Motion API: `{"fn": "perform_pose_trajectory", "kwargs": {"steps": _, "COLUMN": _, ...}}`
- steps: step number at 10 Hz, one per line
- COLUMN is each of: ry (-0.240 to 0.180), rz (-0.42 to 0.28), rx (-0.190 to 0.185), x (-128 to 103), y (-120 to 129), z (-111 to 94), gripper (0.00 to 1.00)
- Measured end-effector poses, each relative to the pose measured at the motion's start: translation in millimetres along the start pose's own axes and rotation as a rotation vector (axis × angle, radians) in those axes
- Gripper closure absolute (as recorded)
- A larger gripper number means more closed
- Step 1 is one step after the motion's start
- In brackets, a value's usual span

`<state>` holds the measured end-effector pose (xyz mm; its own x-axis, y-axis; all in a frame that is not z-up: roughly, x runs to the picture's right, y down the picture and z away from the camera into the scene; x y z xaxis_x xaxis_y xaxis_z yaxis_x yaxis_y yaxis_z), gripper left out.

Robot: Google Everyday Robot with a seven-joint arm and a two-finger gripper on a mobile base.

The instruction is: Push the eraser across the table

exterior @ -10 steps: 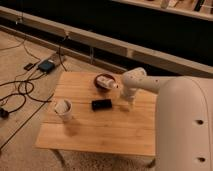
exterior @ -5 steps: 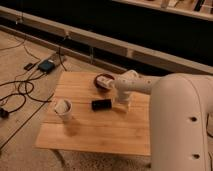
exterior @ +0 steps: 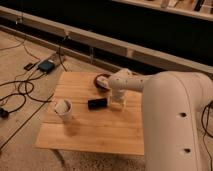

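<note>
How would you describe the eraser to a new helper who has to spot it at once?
Look at the wooden table. Near its middle, just right of the white cup and left of the gripper, lies the eraser. It is the only flat black block there; the dark thing behind it is a round bowl.

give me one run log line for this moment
gripper: low over table, just right of eraser | eraser: flat, mid-table | cup: upright, left of eraser | bowl: far edge | push: contact unclear
</note>
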<state>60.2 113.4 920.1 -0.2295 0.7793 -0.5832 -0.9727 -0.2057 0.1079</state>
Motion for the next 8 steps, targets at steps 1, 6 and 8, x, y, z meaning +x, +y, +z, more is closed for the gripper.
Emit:
{"fn": "perform_pose_trajectory", "kwargs": {"steps": 1, "ry": 0.003, "rz": -0.014, "rx": -0.005, "x": 1, "y": 8, "z": 0, "gripper": 0.35}}
{"fn": "perform_pose_trajectory", "kwargs": {"steps": 6, "ry": 0.018, "rz": -0.068, "rx": -0.027, "x": 8, "y": 41, "z": 2, "gripper": 0.35}}
{"fn": "perform_pose_trajectory", "kwargs": {"steps": 8, "ry": 0.024, "rz": -0.092, "rx": -0.035, "x": 12, "y": 56, "z": 5, "gripper": 0.35}}
